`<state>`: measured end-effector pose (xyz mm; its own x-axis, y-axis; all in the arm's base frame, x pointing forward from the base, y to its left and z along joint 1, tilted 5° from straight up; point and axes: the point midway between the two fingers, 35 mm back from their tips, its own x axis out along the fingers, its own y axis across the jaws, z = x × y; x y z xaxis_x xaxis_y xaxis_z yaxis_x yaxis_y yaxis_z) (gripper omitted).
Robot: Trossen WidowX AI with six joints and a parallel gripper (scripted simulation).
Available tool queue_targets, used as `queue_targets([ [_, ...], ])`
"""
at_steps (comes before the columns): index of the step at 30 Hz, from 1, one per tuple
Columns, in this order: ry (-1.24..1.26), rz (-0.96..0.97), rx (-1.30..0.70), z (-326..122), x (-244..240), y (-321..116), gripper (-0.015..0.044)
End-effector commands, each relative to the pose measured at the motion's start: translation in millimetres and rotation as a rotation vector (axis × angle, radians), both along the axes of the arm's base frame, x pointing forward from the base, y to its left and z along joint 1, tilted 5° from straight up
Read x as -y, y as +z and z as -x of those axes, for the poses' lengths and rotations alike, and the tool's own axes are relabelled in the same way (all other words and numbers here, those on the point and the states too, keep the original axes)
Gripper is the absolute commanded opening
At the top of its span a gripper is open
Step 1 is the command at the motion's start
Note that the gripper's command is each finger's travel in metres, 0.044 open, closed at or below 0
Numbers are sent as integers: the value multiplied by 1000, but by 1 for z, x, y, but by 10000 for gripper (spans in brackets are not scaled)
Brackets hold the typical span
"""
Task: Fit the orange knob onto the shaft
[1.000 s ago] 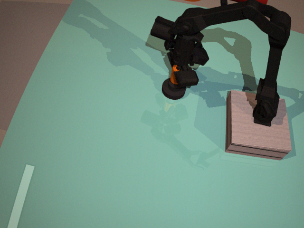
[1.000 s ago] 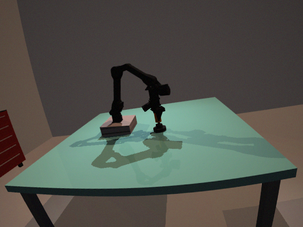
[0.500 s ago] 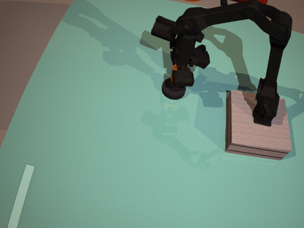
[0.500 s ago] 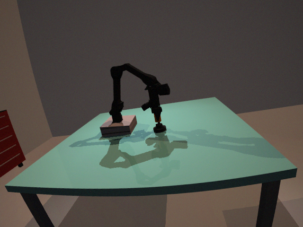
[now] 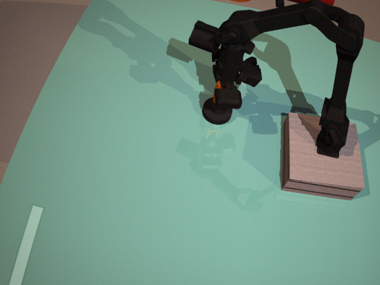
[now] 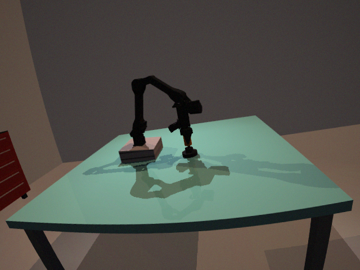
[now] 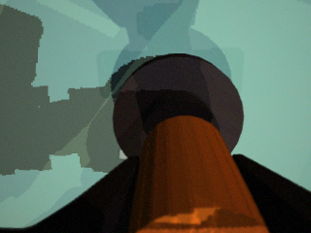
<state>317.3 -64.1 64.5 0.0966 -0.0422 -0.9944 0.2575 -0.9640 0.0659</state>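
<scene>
One gripper (image 5: 227, 97) (image 6: 187, 139) (image 7: 185, 164), part-open, clamped on the one knob (image 5: 217, 85) (image 6: 190, 142) (image 7: 191, 170), which sits upright above the one round pedestal (image 5: 217, 114) (image 6: 189, 153) (image 7: 225, 107) on one table (image 5: 138, 230) (image 6: 247, 200) (image 7: 277, 97); seating can't tell.

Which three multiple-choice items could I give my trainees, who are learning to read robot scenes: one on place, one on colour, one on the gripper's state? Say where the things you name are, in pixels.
1. Where is the round pedestal (image 5: 217, 116) (image 6: 189, 153) (image 7: 227, 104)?
A) On the wooden block
B) Below the gripper (image 6: 187, 143)
C) On the floor

2. What colour is the knob (image 6: 189, 141) (image 7: 190, 170)?
A) Orange
B) White
C) Blue

3. What is the gripper's state?
A) Open, holding nothing
B) Shut on nothing
C) Shut on the knob

Key:
1 B: the exterior view shows the gripper above it.
2 A: the wrist view shows its orange side.
3 C: the wrist view shows the knob between the fingers.
</scene>
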Motion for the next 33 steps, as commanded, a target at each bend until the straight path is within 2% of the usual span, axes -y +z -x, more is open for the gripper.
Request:
queue_targets([
  [1,-4,0,0,1,0,-1,0],
  [33,15,2,-1,-1,0,-3,0],
])
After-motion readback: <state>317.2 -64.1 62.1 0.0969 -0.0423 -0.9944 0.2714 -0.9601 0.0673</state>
